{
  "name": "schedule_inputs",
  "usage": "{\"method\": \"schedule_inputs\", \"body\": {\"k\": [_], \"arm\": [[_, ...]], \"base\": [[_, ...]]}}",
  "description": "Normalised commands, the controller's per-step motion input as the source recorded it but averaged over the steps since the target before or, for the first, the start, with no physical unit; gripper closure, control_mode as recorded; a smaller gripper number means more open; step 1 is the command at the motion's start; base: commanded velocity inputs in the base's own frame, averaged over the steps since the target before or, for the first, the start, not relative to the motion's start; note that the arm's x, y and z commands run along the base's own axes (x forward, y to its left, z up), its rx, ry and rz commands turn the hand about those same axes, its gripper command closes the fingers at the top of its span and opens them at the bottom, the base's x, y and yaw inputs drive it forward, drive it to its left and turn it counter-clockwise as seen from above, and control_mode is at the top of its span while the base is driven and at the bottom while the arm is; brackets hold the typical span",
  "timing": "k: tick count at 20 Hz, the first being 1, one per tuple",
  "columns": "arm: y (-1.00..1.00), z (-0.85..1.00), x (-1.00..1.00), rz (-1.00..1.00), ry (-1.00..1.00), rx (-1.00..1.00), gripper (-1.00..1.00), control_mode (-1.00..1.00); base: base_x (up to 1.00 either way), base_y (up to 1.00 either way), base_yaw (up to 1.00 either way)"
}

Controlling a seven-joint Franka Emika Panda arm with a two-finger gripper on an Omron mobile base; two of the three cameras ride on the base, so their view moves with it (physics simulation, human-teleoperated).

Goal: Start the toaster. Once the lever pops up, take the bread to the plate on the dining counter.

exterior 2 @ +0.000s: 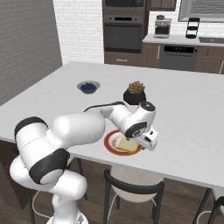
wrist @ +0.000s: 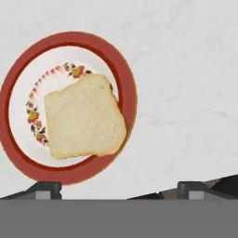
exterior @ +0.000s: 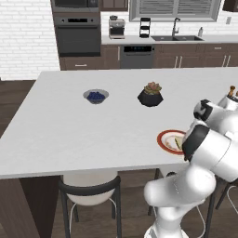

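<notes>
**Tan bread flat on the red-rimmed plate, my jaws spread and empty**

Tan and pale, the bread [wrist: 85, 117] lies flat on the plate [wrist: 69, 38], which sits on the white counter [wrist: 186, 69]. In my hand view the slice covers the plate's centre and spreads toward 4 o'clock, where one corner reaches over the red rim. A ring of small red and yellow flowers shows on the pale inner part of the plate from about 8 o'clock round to 12.

My gripper [wrist: 121, 190] hangs above the plate with nothing between its fingers. The two dark fingertips [wrist: 44, 189] stand wide apart at the bottom of my view, and the bread lies clear of both, so I hold nothing.

From the right base view my hand [exterior 2: 148, 139] hovers at the plate's [exterior 2: 110, 147] 3 o'clock edge, with the bread [exterior 2: 124, 144] showing beneath it, close to the counter's [exterior 2: 188, 109] near edge. From the left base view my arm covers part of the plate [exterior: 163, 141], and a sliver of bread [exterior: 179, 142] peeks out.

Farther out on the counter [exterior: 69, 121] stand a small bowl [exterior: 96, 96] of blue berries and a dark pot [exterior: 150, 96] with a plant, well apart from the plate.
</notes>
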Motion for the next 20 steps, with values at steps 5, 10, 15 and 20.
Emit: {"method": "schedule_inputs", "body": {"k": [5, 10, 15, 20], "arm": [[0.00, 1.00, -0.61, 0.05, -0.10, 0.01, -1.00, -1.00], [0.17, 0.98, -0.81, 0.13, -0.17, 0.13, -1.00, -1.00], [0.61, 0.73, -0.80, 0.19, -0.25, 0.29, -1.00, -1.00], [0.97, 0.56, -0.73, 0.17, -0.23, 0.26, -1.00, -1.00]], "base": [[0.00, 0.00, 0.00], [0.00, 0.00, 0.00], [0.00, 0.00, 0.00], [0.00, 0.00, 0.00]]}}
